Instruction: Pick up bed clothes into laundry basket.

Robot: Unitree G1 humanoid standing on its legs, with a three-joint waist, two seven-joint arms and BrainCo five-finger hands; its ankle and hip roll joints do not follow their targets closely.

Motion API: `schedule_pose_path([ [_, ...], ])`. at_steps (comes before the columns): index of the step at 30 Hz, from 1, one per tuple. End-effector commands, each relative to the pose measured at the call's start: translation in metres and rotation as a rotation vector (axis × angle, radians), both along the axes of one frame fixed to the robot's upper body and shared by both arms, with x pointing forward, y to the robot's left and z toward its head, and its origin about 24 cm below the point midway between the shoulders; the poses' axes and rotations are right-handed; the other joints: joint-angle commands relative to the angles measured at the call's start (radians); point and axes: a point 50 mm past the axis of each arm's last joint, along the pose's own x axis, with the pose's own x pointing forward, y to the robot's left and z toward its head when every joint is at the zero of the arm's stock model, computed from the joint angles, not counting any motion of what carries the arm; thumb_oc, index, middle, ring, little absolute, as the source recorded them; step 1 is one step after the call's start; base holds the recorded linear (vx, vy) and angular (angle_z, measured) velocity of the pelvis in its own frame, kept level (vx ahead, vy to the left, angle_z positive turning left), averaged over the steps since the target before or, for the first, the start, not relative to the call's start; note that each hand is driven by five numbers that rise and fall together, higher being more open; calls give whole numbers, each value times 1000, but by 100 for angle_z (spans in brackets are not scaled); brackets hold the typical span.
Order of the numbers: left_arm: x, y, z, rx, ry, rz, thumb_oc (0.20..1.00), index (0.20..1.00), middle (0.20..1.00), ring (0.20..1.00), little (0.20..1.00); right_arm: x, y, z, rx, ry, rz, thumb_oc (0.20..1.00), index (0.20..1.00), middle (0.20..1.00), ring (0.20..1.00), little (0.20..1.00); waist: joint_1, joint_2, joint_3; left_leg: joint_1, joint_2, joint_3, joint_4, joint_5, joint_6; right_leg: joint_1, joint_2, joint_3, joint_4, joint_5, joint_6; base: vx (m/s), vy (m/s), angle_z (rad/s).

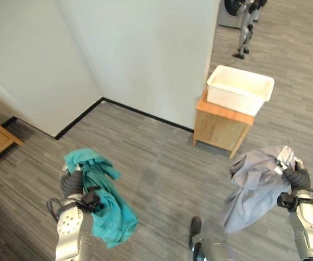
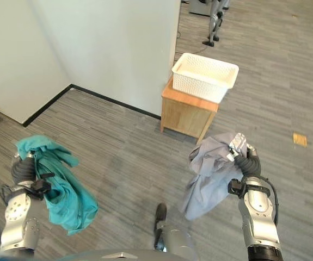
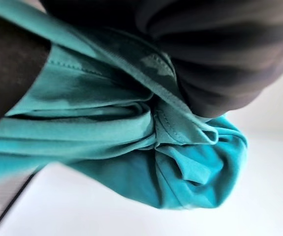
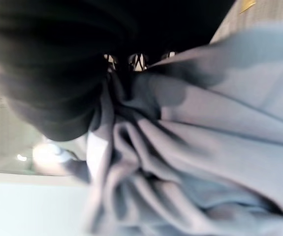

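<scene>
Left eye view, read from left to right: one garment, one basket on one small table, another garment.

At the lower left of the frame the left hand [image 1: 73, 182] is raised off the floor with its fingers curled into a teal garment [image 1: 106, 204]. That cloth bunches over the top of the hand and hangs down in loose folds beside the forearm, clear of the grey plank floor [image 1: 156, 163]. The left wrist view shows the same teal cloth [image 3: 131, 142] gathered in tight creases against the hand's dark cover.

At the upper right, a white laundry basket [image 1: 239, 88] with perforated walls sits on top of a small wooden table [image 1: 221, 126] set against the corner of a white wall [image 1: 145, 54]. Nothing can be seen inside the basket.

At the lower right, the right hand [image 1: 293, 168] grips a grey garment [image 1: 251, 190], its fingers closed on the bunched top edge. The cloth droops down and to the left of the hand, hanging above the floor. The right wrist view shows the grey folds [image 4: 205, 162] pressed against the hand's dark cover.

Both garments are well apart from the basket.
</scene>
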Motion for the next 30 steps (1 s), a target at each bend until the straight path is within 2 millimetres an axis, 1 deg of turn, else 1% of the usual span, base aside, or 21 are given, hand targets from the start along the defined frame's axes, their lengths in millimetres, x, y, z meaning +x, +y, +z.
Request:
schedule_pose_path([
  [1,19,0,42,115,-167,-78,200,200,200,200,200,4,-14,62,-107,-284,-48,200,200,200,200,200,-45,-3,-50,-96,123,-9,198,488,-36,66,-105,-59,-30,-27,266,594,-417,-71],
  [2,23,-3,45,114,-183,-93,200,200,200,200,200,2,-18,66,-109,-304,-67,200,200,200,200,200,-38,-24,-26,-170,108,-19,335,510,-39,98,-104,-44,-39,-39,241,433,-353,-115],
  [3,26,-6,50,122,-197,-107,200,200,200,200,200,-1,-22,69,-125,-309,-90,200,200,200,200,200,-33,-34,-15,-206,104,-21,402,503,-20,127,-91,-25,-46,-64,223,403,-301,-153],
  [5,36,-17,58,121,-232,-159,200,200,200,200,200,-7,-35,69,-157,-288,-160,200,200,200,200,200,-16,-52,15,-338,104,6,445,451,3,204,-78,20,-64,-99,214,427,-192,-91],
  [7,47,-30,63,114,-252,-223,200,200,200,200,200,-11,-44,66,-143,-280,-212,200,200,200,200,200,2,-58,30,-457,129,34,338,422,15,260,-82,46,-89,-113,228,373,-14,-54],
  [9,54,-40,66,121,-261,-275,200,200,200,200,200,-12,-47,63,-139,-273,-219,200,200,200,200,200,12,-48,30,-488,113,36,159,430,20,276,-79,69,-108,-117,240,362,93,-75],
  [10,55,-44,64,124,-255,-290,200,200,200,200,200,-11,-45,60,-147,-253,-204,200,200,200,200,200,32,-43,28,-483,77,13,50,426,24,293,-77,85,-115,-128,247,264,77,-78],
  [11,55,-44,64,124,-255,-290,200,200,200,200,200,-11,-45,60,-148,-253,-205,200,200,200,200,200,34,-45,28,-478,74,17,35,438,26,290,-81,86,-116,-124,248,404,53,-84],
  [12,53,-45,63,139,-250,-305,200,200,200,200,200,-5,-40,59,-191,-219,-152,200,200,200,200,200,65,-37,19,-470,-7,-54,-118,450,31,325,-64,125,-126,-135,253,356,15,-81],
  [14,50,-46,60,131,-245,-317,200,200,200,200,200,1,-35,61,-201,-217,-114,200,200,200,200,200,85,-31,1,-443,-54,-71,-181,453,38,347,-47,149,-131,-145,250,355,21,-96],
  [15,48,-48,58,126,-239,-334,200,200,200,200,200,3,-32,61,-201,-215,-100,200,200,200,200,200,87,-24,-5,-409,-54,-61,-208,450,50,342,-41,156,-119,-146,248,223,66,-127],
  [17,47,-50,56,113,-238,-341,200,200,200,200,200,2,-29,56,-211,-192,-91,200,200,200,200,200,79,-18,-40,-331,-47,-74,-293,452,46,333,-38,161,-111,-155,246,227,108,-110],
  [19,47,-50,55,113,-237,-341,200,200,200,200,200,2,-29,56,-211,-191,-91,200,200,200,200,200,80,-18,-40,-325,-47,-73,-301,455,45,334,-38,163,-110,-155,246,101,53,-24],
  [21,45,-49,52,83,-233,-333,200,200,200,200,200,3,-25,52,-194,-184,-79,200,200,200,200,200,79,-20,-64,-279,-45,-50,-347,437,59,335,-47,154,-96,-172,255,140,86,-2],
  [22,44,-49,52,77,-229,-331,200,200,200,200,200,4,-22,51,-194,-180,-68,200,200,200,200,200,84,-18,-65,-270,-45,-45,-352,428,71,328,-54,143,-49,-177,259,87,67,-6],
  [24,44,-49,51,78,-221,-332,200,200,200,200,200,7,-17,51,-189,-184,-46,200,200,200,200,200,84,-11,-49,-260,-34,-43,-351,419,88,248,-54,152,128,-192,277,23,40,3],
  [26,50,-54,53,86,-217,-364,200,200,200,200,200,7,-11,48,-178,-179,-29,200,200,200,200,200,54,-5,-21,-255,-30,-88,-339,419,99,179,-40,231,263,-159,308,17,-30,14],
  [27,51,-54,54,88,-222,-370,200,200,200,200,200,7,-9,48,-176,-183,-23,200,200,200,200,200,43,-2,-16,-250,-25,-102,-341,416,99,155,-48,267,278,-148,314,50,-111,70],
  [28,52,-54,57,89,-230,-369,200,200,200,200,200,7,-7,49,-170,-192,-19,200,200,200,200,200,42,4,-10,-244,-11,-104,-347,409,93,134,-95,277,272,-138,313,97,-178,87],
  [29,52,-54,58,88,-238,-372,200,200,200,200,200,8,-5,49,-166,-199,-14,200,200,200,200,200,53,12,-12,-236,6,-102,-351,393,84,122,-162,256,236,-133,311,115,-226,84],
  [30,51,-54,58,87,-240,-375,200,200,200,200,200,8,-5,48,-165,-195,-19,200,200,200,200,200,54,16,-14,-234,17,-114,-345,385,80,118,-209,234,190,-107,312,274,-338,16],
])
